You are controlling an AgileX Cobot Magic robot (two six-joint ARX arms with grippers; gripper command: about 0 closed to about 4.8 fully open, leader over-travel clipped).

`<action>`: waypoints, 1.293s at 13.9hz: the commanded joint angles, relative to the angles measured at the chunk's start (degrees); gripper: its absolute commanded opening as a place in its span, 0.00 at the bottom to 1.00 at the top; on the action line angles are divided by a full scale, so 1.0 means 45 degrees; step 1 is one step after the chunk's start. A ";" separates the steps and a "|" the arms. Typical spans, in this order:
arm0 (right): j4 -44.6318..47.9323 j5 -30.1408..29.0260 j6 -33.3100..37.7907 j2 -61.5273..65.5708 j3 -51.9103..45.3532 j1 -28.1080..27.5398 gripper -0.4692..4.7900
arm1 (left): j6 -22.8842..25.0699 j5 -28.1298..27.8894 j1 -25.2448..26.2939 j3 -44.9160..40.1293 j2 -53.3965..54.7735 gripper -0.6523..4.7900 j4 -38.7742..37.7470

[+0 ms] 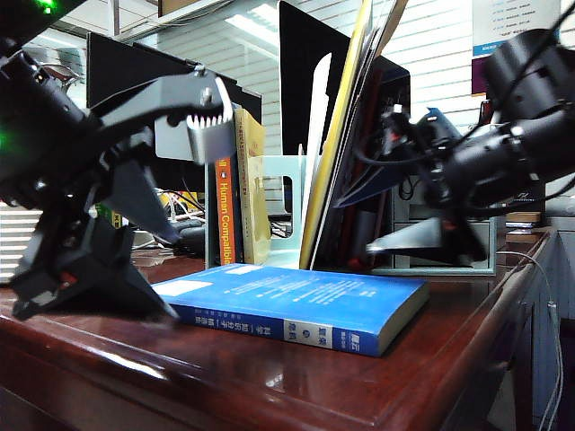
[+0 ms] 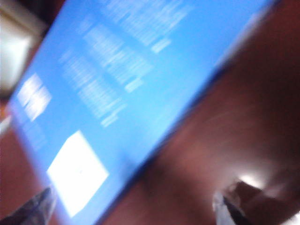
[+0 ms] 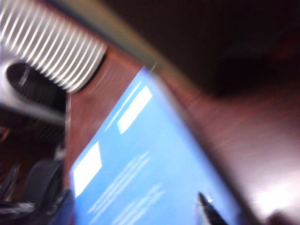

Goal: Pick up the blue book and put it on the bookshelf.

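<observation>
Exterior view, blue book (image 1: pixel 296 305) flat on table (image 1: pixel 269 386), left gripper (image 1: pixel 135 215) and right gripper (image 1: pixel 422 238) open.

Orange-spined book (image 1: pixel 225 212), dark monitors (image 1: pixel 310 63)

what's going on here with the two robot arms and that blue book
The bright blue paperback book lies flat on the dark red-brown wooden desk, held by neither arm. The left hand hovers open above its left end; the right hand is over its right side, blurred. The pale mint-green bookshelf stands behind.

Left hand (image 1: pixel 193 112) raised, fingers spread wide — right hand (image 1: pixel 422 238) higher on the opposite side, blurred, fingers apart.
</observation>
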 commanded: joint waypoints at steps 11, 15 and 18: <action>-0.2161 0.0801 -0.2701 0.0466 0.0049 -0.0486 0.85 | 0.0282 -0.1836 -0.0015 0.0019 0.2837 1.00 0.2618; -0.2880 -0.1399 -0.2701 0.0622 0.0049 -0.0301 0.35 | 0.0559 -0.1336 -0.0019 0.0029 0.3211 1.00 0.2939; -0.2822 -0.1865 -0.2705 0.0622 0.0049 -0.0015 0.18 | 0.1025 -0.1010 -0.0024 0.0024 0.3254 1.00 0.3245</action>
